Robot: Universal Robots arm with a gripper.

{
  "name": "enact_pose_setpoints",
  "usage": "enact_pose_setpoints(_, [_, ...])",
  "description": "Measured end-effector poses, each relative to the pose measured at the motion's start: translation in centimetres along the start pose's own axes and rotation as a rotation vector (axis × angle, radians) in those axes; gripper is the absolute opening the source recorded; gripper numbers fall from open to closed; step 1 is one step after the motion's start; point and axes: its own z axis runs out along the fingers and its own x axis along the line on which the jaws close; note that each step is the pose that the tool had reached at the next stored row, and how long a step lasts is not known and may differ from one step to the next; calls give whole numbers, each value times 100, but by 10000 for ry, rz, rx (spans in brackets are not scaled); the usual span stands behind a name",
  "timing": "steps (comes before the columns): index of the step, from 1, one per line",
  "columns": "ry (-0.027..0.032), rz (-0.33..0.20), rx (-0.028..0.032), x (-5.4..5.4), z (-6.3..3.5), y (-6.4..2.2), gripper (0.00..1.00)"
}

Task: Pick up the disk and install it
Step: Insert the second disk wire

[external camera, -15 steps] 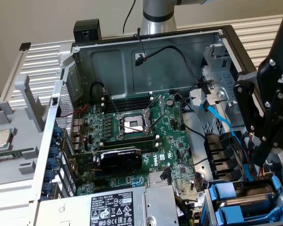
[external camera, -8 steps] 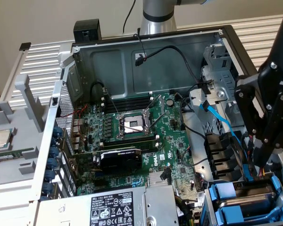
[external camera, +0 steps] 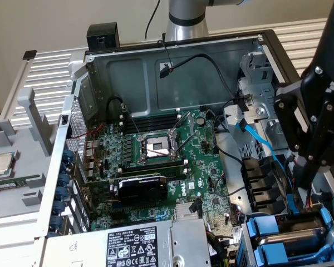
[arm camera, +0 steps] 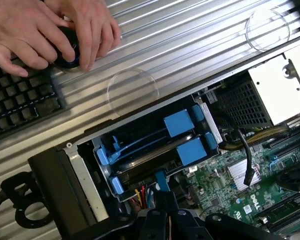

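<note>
**Disk seated in drive cage; pincer closed and empty above it**

Exterior view. Open computer case [external camera: 172, 61] lying on its side, motherboard [external camera: 161, 167] at centre, bare CPU socket [external camera: 157, 147] near the middle. Power-supply box [external camera: 139, 245] at six o'clock. Black gripper [external camera: 317, 139] at three o'clock, hanging over the drive cage [external camera: 292, 236] at five o'clock. Blue carrier frames visible in that cage. Loose CPU chip [external camera: 1, 163] at nine o'clock, outside the case.

Wrist view. Disk [arm camera: 145, 160] lying in the cage bay, clipped in its blue carrier, blue latch tabs [arm camera: 179, 122] toward two o'clock of it. Fingertips at six o'clock pressed together, gripping nothing, just above the cage edge. Person's hands [arm camera: 50, 30] at eleven o'clock on a round black object beside a keyboard [arm camera: 20, 95].

Handling judgement. Disk likely rigid, moderately heavy, shock-sensitive; smooth metal faces probably slippery. Best hold judged to be across the plastic carrier's side rails, clear of label and connector end.
</note>
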Motion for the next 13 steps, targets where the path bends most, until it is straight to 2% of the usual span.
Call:
enact_pose_setpoints(6, [13, -182, -3, -23, -2, -54, 11])
enact_pose_setpoints(13, [81, -1146, -66, -23, -2, -55, 11])
